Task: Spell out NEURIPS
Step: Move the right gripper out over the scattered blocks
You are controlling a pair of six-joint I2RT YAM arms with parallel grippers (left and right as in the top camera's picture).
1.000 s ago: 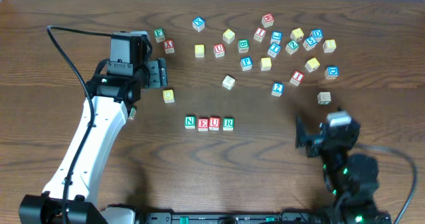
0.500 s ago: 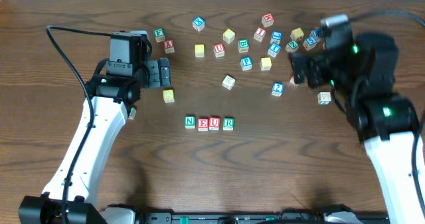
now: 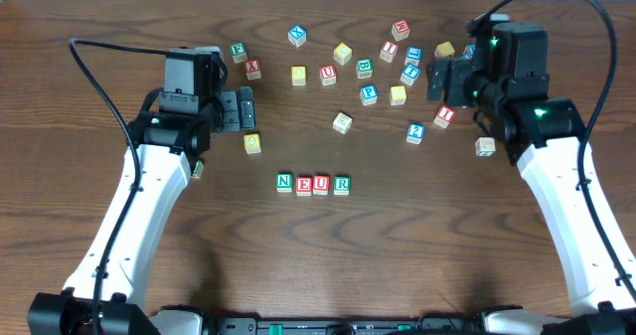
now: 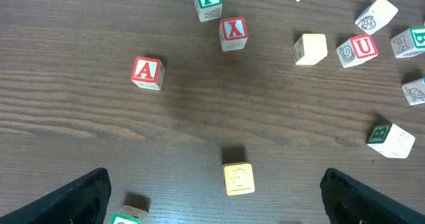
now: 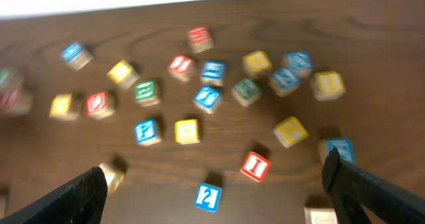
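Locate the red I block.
Overhead, the red I block lies on the right side of the table, between a blue block at its lower left and a pale block at its lower right.

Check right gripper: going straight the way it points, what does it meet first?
Likely the blue block, nearly centred ahead of the open right gripper; the red I block sits just right of that line. Depth is unclear, so not certain.

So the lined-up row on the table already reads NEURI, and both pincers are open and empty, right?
Not quite: the row reads NEUR, four blocks, with no I placed yet, as the overhead view shows. The left pincer and right pincer are indeed open and empty.
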